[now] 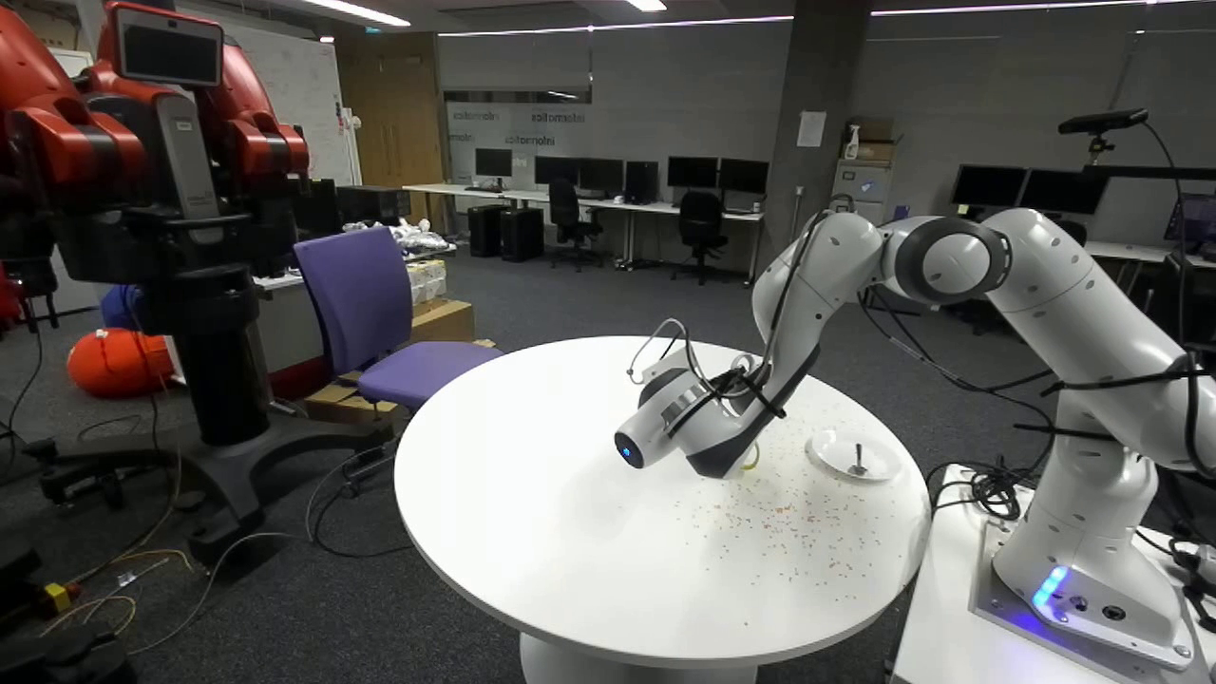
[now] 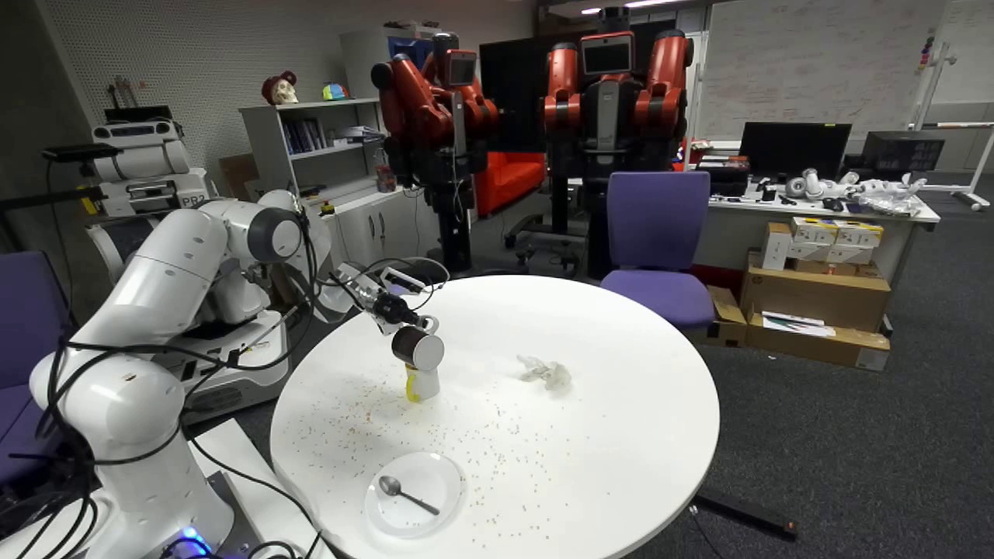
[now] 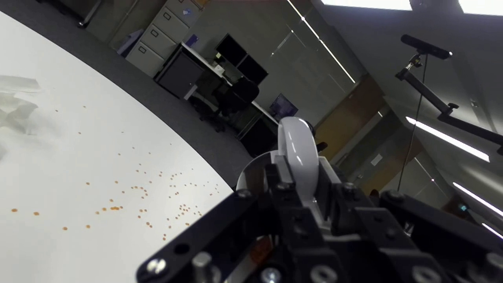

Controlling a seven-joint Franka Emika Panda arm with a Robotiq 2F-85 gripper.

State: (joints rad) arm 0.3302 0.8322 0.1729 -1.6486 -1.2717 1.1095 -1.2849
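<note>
White and jointed, the arm (image 2: 175, 252) fills the left of an exterior view, and toward the lower middle a plate (image 2: 431, 472) bearing a spoon (image 2: 390, 486) lies on the round desk (image 2: 637, 435) among small orange bits (image 3: 114, 208). Just left of centre, the tool (image 2: 424, 321) is clamped on the handle (image 3: 299, 147) of a tipped brown-and-white mug (image 2: 419, 348), which shows directly above a white-and-yellow cup (image 2: 424, 384); whether the two touch, I cannot tell. Right of them a crumpled, translucent sheet (image 2: 551, 375) lies near the middle of the frame, and a purple chair (image 2: 658, 233) stands farther right, higher up.
</note>
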